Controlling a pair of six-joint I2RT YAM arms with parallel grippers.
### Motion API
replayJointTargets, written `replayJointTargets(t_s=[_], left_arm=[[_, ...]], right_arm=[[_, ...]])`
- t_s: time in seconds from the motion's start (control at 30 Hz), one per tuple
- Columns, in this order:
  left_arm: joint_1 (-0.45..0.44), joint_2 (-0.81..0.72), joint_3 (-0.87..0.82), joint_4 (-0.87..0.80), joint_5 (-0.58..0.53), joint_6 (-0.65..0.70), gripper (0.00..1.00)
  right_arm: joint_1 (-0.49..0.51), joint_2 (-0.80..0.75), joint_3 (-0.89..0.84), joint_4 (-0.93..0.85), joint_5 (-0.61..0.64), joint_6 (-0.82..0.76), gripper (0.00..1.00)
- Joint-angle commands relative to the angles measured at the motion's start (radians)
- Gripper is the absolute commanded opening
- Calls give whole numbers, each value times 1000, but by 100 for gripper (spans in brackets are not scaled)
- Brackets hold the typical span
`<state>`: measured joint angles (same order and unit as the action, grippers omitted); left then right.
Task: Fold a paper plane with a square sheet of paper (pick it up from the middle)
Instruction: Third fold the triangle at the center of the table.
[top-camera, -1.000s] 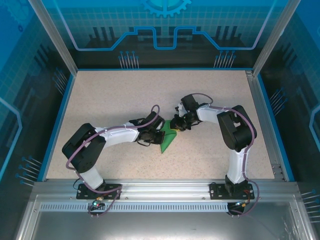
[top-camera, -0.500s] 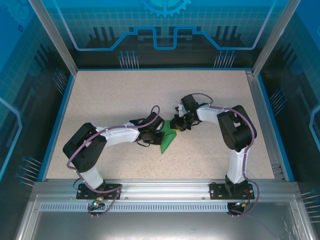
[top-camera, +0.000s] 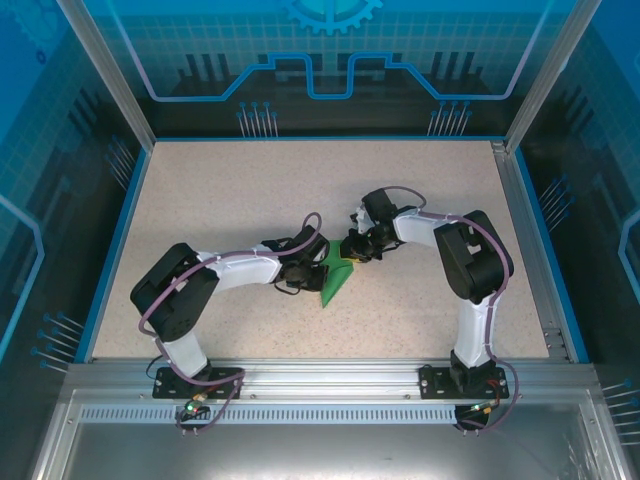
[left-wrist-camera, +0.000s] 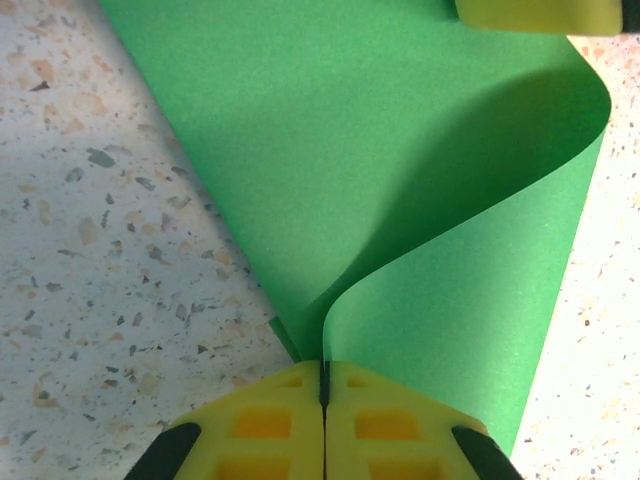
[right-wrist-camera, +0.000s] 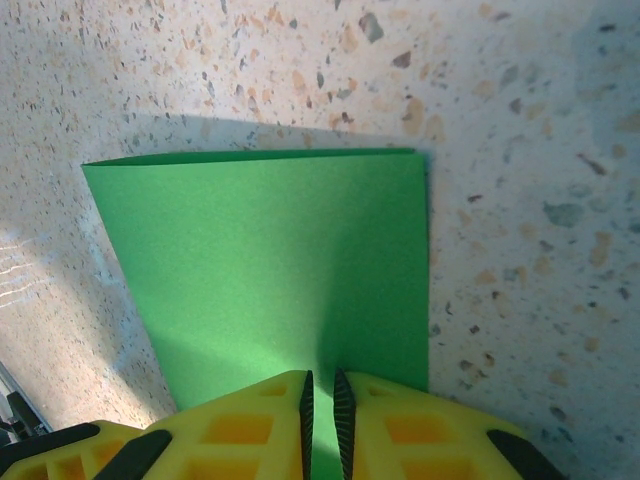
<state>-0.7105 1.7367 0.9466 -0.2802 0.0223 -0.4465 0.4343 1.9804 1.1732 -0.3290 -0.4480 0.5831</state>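
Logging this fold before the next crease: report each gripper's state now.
Left gripper: closed, pinching the curled green paper.
Right gripper: part open at the same paper's edge.

overhead rear view, wrist views near paper (left-wrist-camera: 400, 150)

Bench (top-camera: 230, 200) is presenting a beige surface flecked with brown and grey specks, which are reading sharply in both wrist views. Blue edging (top-camera: 115, 240) is running along its left side and across the far side. Two slanted aluminium posts (top-camera: 105, 75) are rising from the far corners. Between them a back panel (top-camera: 330, 60) is showing a blue grid and line graphic, with a gear emblem (top-camera: 332, 12) sitting at its top centre. An aluminium rail (top-camera: 330, 378) is spanning the near edge, with a slotted strip (top-camera: 330, 412) lying just in front. A further aluminium side rail (top-camera: 535, 250) is bordering the right side.
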Motion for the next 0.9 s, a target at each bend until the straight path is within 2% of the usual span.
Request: replayJointTargets(t_s=[0.0, 0.2, 0.87], left_arm=[[7, 0, 20, -3, -16, -16, 9], [8, -45, 1, 23, 0, -14, 10], [6, 21, 3, 1, -2, -21, 10]], right_arm=[[19, 18, -6, -101, 40, 6, 18], [20, 21, -7, -99, 45, 7, 18], [20, 23, -6, -104, 46, 9, 18]])
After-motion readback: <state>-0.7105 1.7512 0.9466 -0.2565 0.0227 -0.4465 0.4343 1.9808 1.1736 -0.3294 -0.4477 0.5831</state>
